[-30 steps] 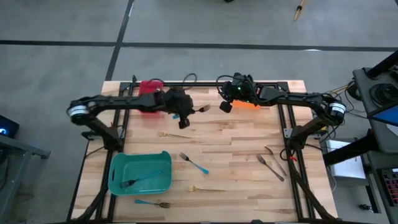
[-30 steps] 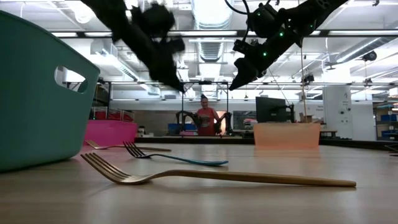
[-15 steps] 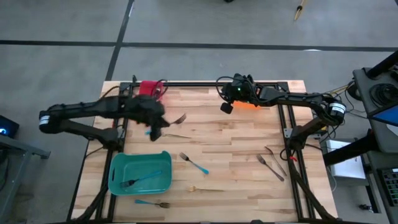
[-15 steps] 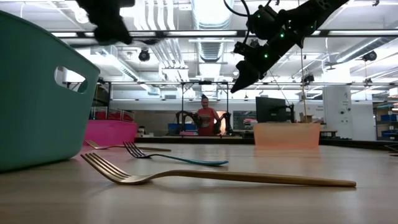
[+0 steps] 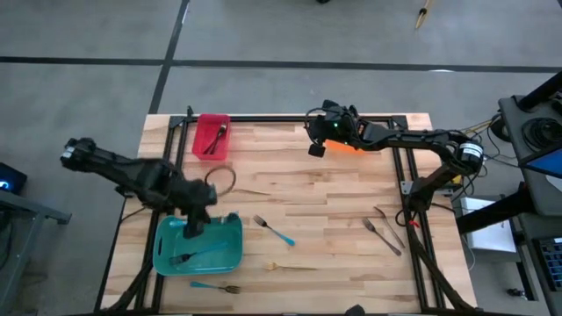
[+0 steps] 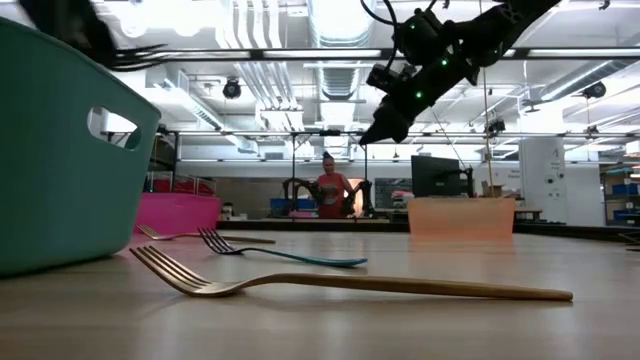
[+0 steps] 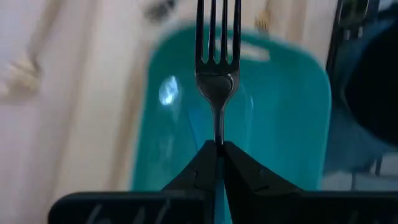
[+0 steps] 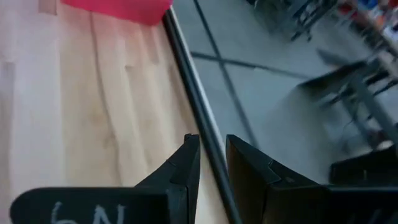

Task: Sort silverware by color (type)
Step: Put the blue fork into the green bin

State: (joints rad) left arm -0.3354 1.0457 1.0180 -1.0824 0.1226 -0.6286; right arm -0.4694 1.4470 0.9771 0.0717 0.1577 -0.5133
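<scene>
My left gripper [image 5: 192, 228] hangs over the far left part of the teal bin [image 5: 230, 260], shut on a silver-headed fork [image 7: 217, 74] whose tines point away from the wrist. A blue-handled fork [image 5: 200, 254] lies in that bin. My right gripper [image 5: 314, 149] hovers at the far edge beside the orange bin [image 5: 353, 147], its fingers [image 8: 186, 158] a narrow gap apart with nothing between them. Loose forks lie flat on the table: blue [image 5: 274, 231], gold [image 5: 294, 267], gold [image 5: 250, 190], blue [image 5: 217, 287] and two grey [image 5: 384, 233]. My left gripper pinches the fork's thin stem [image 7: 217, 134] just behind the head, between its two fingertips. The fork runs on along the fingers, head and tines sticking out past them. The fingers slant downward, and the fork hangs clear above the teal bin.
The red bin [image 5: 211, 136] at the far left holds a dark fork. A black frame rail [image 8: 205, 124] runs along the far table edge by my right gripper. A cable loop [image 5: 224, 180] lies beside my left arm. A person [image 6: 329, 190] stands far behind the table.
My left gripper has swung from the far middle of the table, beside the red bin, toward the near left and over the teal bin, tipping to point more steeply down. It stays shut on the fork, which went along clear of the table. My right gripper has rolled slightly in place.
</scene>
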